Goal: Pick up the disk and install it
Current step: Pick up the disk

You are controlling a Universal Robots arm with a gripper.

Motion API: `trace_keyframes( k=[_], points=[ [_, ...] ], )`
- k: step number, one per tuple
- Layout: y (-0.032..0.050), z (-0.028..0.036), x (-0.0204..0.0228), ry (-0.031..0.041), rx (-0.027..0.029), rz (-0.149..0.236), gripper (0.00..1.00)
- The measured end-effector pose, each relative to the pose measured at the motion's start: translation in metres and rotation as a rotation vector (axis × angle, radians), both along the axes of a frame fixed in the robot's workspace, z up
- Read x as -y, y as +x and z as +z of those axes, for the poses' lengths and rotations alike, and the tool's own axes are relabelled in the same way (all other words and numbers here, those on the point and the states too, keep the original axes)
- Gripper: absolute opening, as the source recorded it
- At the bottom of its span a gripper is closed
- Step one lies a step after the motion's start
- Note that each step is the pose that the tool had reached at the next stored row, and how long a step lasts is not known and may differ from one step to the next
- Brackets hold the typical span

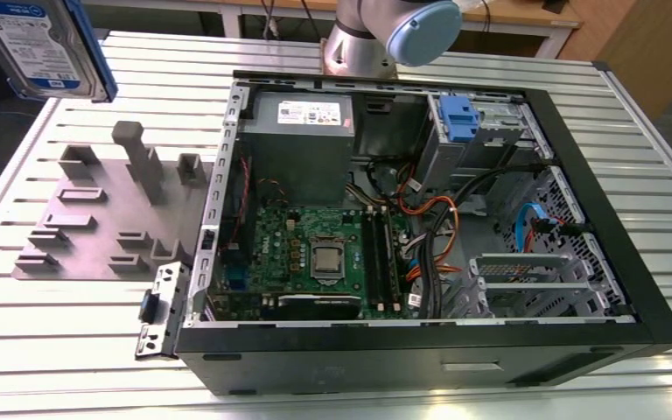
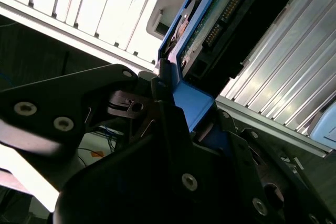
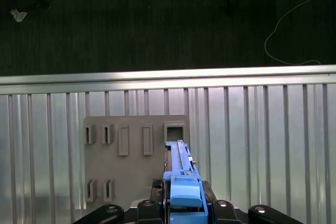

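One labelled silver-metal hard drive (image 1: 46, 44) in its blue plastic carrier frame hangs upright above the slatted metal surface (image 1: 67, 332) at the exterior view's far left. My fingers (image 2: 167, 108) are closed on its frame edge, I think. The open black computer case (image 1: 616, 262) lies well toward that view's right.

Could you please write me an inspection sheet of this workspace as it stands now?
Surface: slatted metal table, carrying an open computer case and a grey fixture plate.
Job's things: the disk is held in the air, outside the case, not installed.
Clutter: nothing seen.
Grippers: the gripper is shut on the disk's blue frame, as both wrist views show.
Cables: orange and black cables inside the case; a white cable on the floor.
Surroundings: dark floor beside the table; arm base behind the case.
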State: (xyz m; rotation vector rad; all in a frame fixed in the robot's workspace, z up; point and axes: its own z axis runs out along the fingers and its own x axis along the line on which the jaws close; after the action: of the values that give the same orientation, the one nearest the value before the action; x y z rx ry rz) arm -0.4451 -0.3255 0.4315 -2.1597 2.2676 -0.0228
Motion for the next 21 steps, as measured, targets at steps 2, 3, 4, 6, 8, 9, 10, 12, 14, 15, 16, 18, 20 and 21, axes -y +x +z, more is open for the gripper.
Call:
trace_keyframes(
  k=[2, 3, 4, 6, 8, 9, 10, 12, 14, 15, 16, 18, 20, 21],
  points=[
    [0.0, 0.0004, 0.0, -0.0011, 0.0001, 0.0, 0.37],
    [0.0, 0.0006, 0.0, -0.0017, 0.0001, 0.0, 0.37],
    [0.0, 0.0007, 0.0, -0.0021, 0.0001, 0.0, 0.37],
    [0.0, 0.0013, 0.0, -0.0037, 0.0, 0.0, 0.37],
    [0.0, 0.0017, 0.0, -0.0051, 0.0001, 0.0, 0.37],
    [0.0, 0.0019, 0.0, -0.0058, 0.0001, 0.0, 0.37],
    [0.0, 0.0021, 0.0, -0.0066, 0.0002, 0.0, 0.37],
    [0.0, 0.0026, 0.0, -0.0081, 0.0, 0.0, 0.37],
    [0.0, 0.0028, 0.0, -0.0093, 0.0002, 0.0, 0.37],
    [0.0, 0.0029, 0.0, -0.0102, 0.0002, 0.0, 0.37],
    [0.0, 0.0029, 0.0, -0.0104, 0.0001, 0.0, 0.37],
    [0.0, 0.0029, 0.0, -0.0106, 0.0001, 0.0, 0.37],
    [0.0, 0.0029, 0.0, -0.0107, 0.0001, 0.0, 0.37],
    [0.0, 0.0032, 0.0, -0.0106, 0.0002, 0.0, 0.37]
  ],
)
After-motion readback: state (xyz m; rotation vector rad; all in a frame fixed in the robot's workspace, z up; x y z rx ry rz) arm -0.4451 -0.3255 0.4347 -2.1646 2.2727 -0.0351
